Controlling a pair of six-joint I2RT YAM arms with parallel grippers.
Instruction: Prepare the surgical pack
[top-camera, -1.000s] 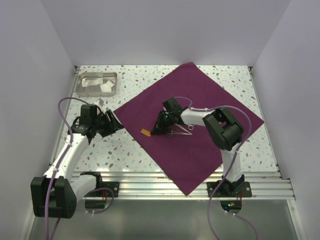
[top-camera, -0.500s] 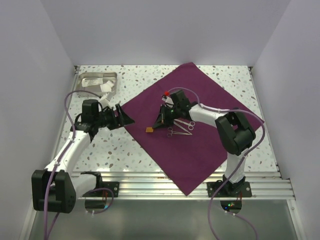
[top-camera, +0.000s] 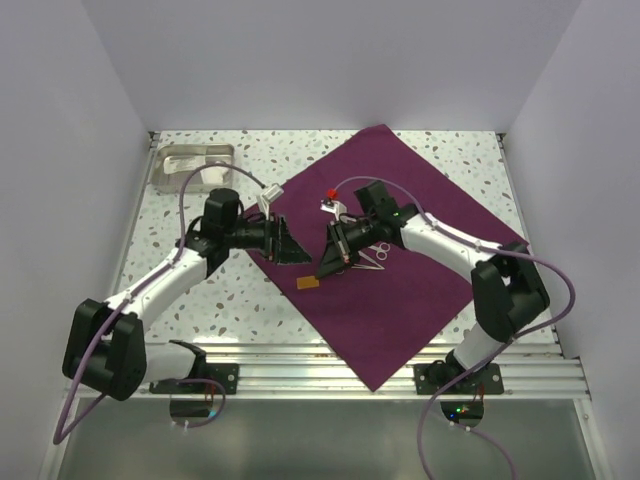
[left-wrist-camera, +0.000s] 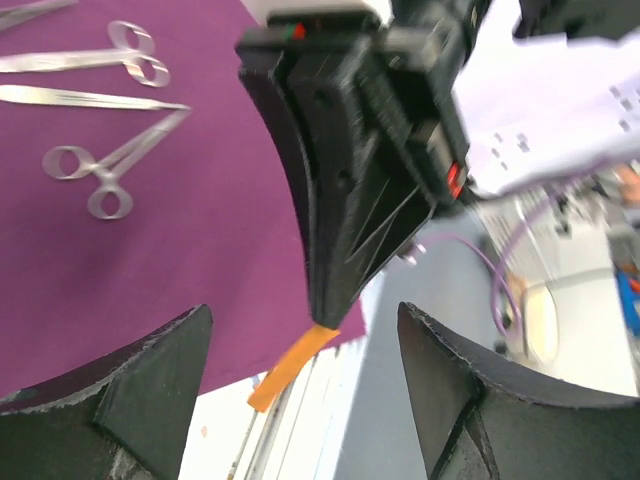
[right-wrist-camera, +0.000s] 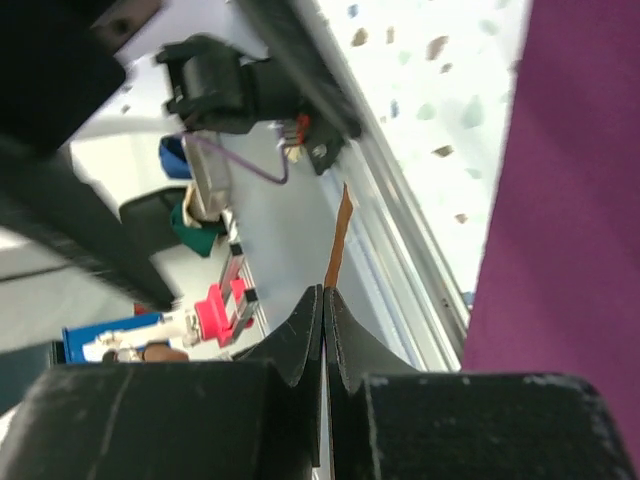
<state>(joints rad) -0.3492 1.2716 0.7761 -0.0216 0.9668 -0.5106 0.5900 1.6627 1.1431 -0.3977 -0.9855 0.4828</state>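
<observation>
The surgical pack (top-camera: 400, 290) lies as a purple-maroon square sheet, spread corner-on across the table. My right gripper (top-camera: 323, 270) hangs over its left part, shut on a narrow orange strip (top-camera: 310, 284) that sticks out past the fingertips. The right wrist view shows the jaws pressed together (right-wrist-camera: 323, 300) with the orange strip (right-wrist-camera: 338, 240) above them. My left gripper (top-camera: 290, 247) is open just left of the right gripper. In the left wrist view the orange strip (left-wrist-camera: 290, 365) dangles between my open left fingers (left-wrist-camera: 150, 380), touching neither.
Steel scissors and forceps (top-camera: 372, 250) lie on the cloth just right of the right gripper, also in the left wrist view (left-wrist-camera: 100, 170). A metal tray (top-camera: 172, 180) holding white packets sits at the back left. The table's metal rail (top-camera: 330, 365) runs along the near edge.
My left arm swung right from beside the tray to the right gripper and opened wider. The right gripper rose with the orange strip in it.
</observation>
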